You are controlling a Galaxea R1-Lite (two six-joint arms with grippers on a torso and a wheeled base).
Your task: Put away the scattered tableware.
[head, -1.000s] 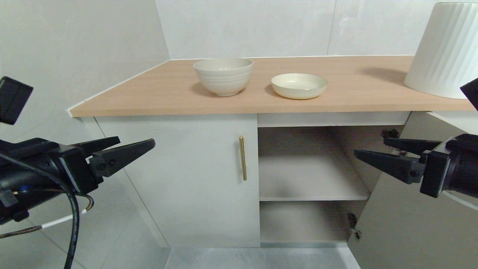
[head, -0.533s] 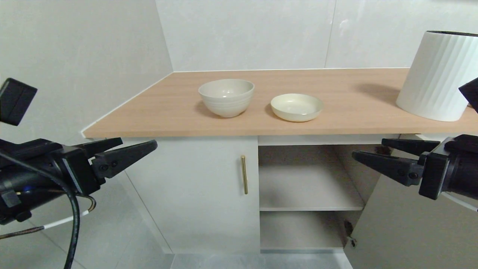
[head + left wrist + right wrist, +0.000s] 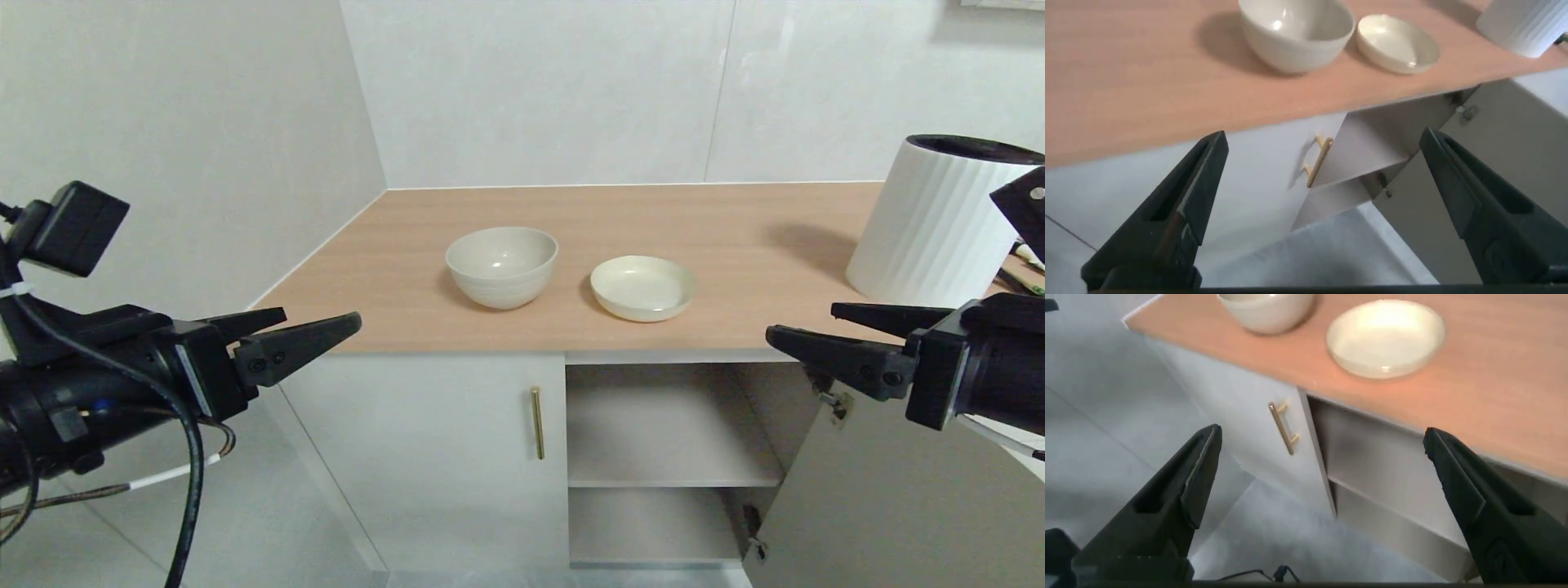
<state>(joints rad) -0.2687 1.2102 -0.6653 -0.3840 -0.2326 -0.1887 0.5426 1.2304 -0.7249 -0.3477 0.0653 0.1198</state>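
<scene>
Bowl (image 3: pixel 501 265) and shallow dish (image 3: pixel 642 287) sit side by side, not touching, near the front edge of the table (image 3: pixel 759 237), with the dish above the open cabinet bay (image 3: pixel 669 425). Left gripper (image 3: pixel 320 317) and right gripper (image 3: pixel 800 319) hang out front of that edge, well apart from both, jaws spread wide with nothing in them. White ribbed bin (image 3: pixel 931 220) stands far right.
</scene>
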